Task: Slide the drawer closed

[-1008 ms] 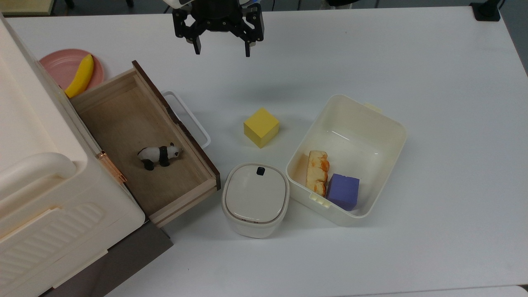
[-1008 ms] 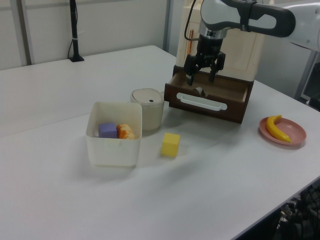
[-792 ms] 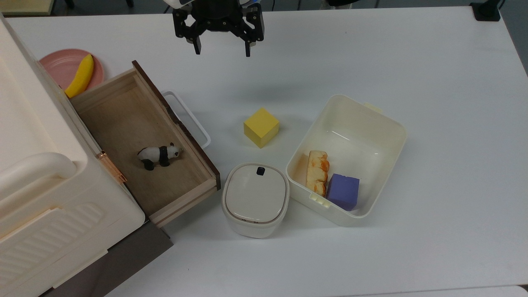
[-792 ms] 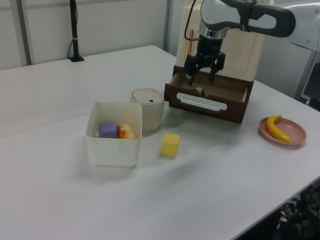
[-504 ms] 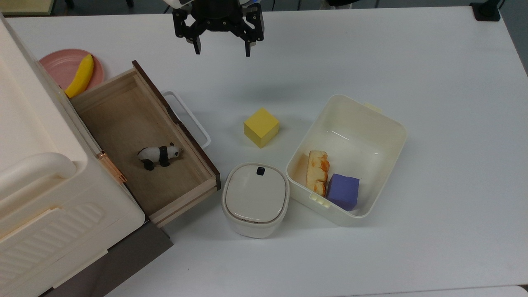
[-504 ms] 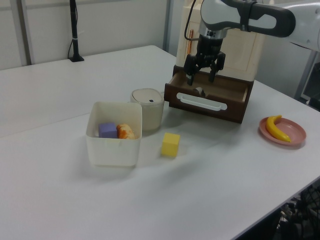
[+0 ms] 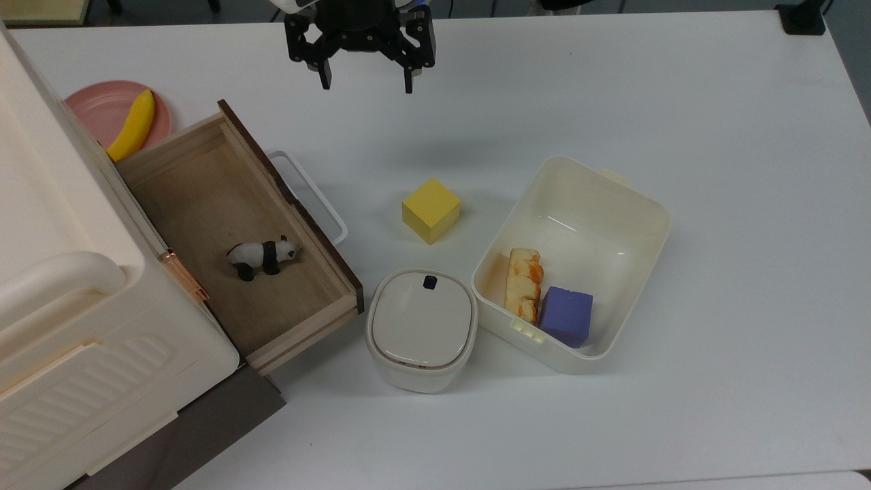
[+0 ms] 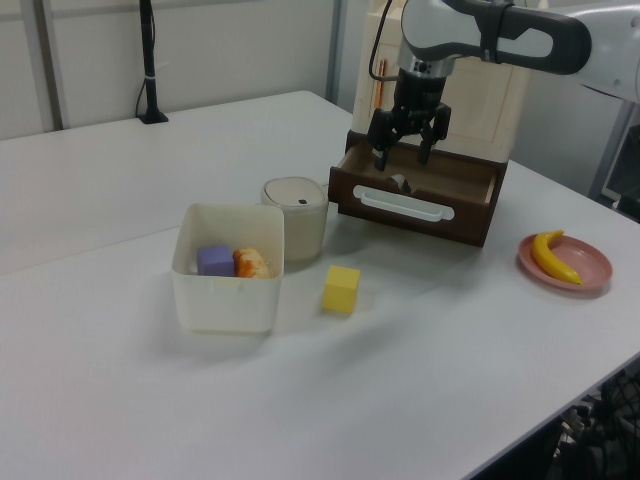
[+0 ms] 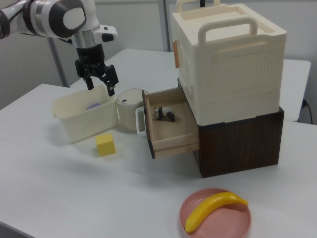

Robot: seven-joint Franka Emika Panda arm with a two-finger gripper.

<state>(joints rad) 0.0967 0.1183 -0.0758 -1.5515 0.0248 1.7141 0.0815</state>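
You are looking at a robotics lab or test room. A large plain white table carries staged practice props: a toy panda, a yellow foam cube, a plastic banana on a pink plate, and a cream bin. A white robot arm reaches over the table. A black camera stand is fixed at the table's far edge in the left view. Behind are bare pale wall panels and metal framing.
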